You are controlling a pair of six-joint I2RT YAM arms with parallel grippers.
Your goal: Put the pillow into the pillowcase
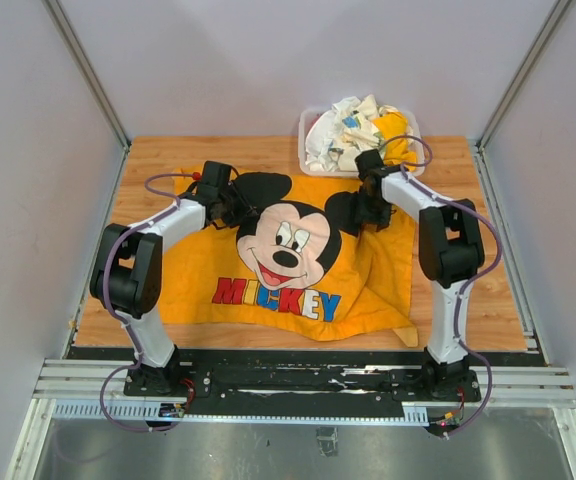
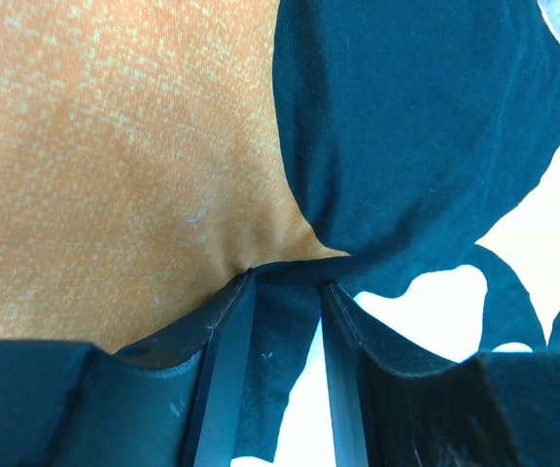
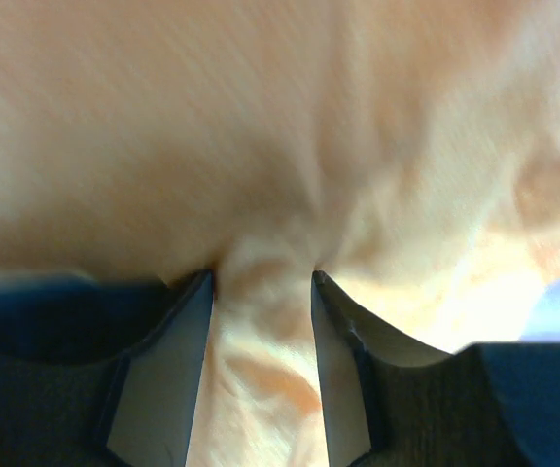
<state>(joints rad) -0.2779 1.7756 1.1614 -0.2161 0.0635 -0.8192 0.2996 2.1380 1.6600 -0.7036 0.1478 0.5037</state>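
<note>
The orange-yellow pillowcase (image 1: 190,272) lies spread over the wooden table, Mickey's face and the coloured letters facing up, its right part rumpled and raised. My left gripper (image 1: 230,206) sits at the far edge by the ear on the left. In the left wrist view its fingers (image 2: 224,360) are part open over the black ear cloth (image 2: 426,136). My right gripper (image 1: 370,213) is at the far edge by the other ear, and its fingers (image 3: 168,370) are part open over a bunched ridge of orange cloth (image 3: 261,117). The pillow is hidden from every view.
A clear plastic bin (image 1: 309,128) holding white and yellow patterned cloths (image 1: 353,132) stands at the back, just beyond the right gripper. Bare wood (image 1: 490,290) shows right of the pillowcase. Grey walls close in the table on three sides.
</note>
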